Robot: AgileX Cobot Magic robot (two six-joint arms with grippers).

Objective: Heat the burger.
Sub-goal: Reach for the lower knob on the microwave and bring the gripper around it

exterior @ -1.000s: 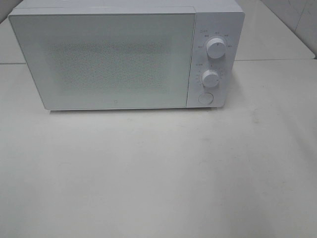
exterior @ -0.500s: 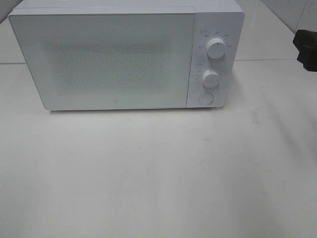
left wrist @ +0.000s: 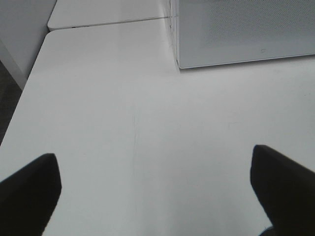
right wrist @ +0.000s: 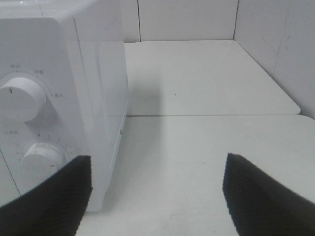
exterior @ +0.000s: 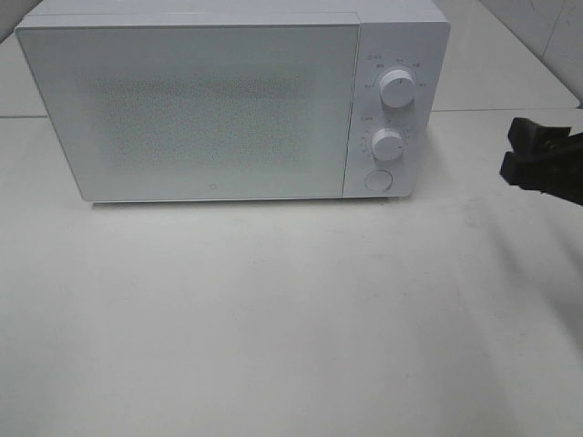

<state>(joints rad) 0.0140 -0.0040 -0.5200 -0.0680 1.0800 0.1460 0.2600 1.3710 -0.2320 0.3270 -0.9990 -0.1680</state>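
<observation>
High frontal view; wrist views flanking shared microwave

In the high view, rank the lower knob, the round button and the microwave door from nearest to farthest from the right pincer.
1. The lower knob and the round button, both on the control panel facing the right pincer: too close to call.
2. The microwave door, farther left.

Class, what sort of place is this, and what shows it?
Probably a kitchen-style test bench: a white microwave with its door shut on a plain white table, white wall panels behind.
</observation>
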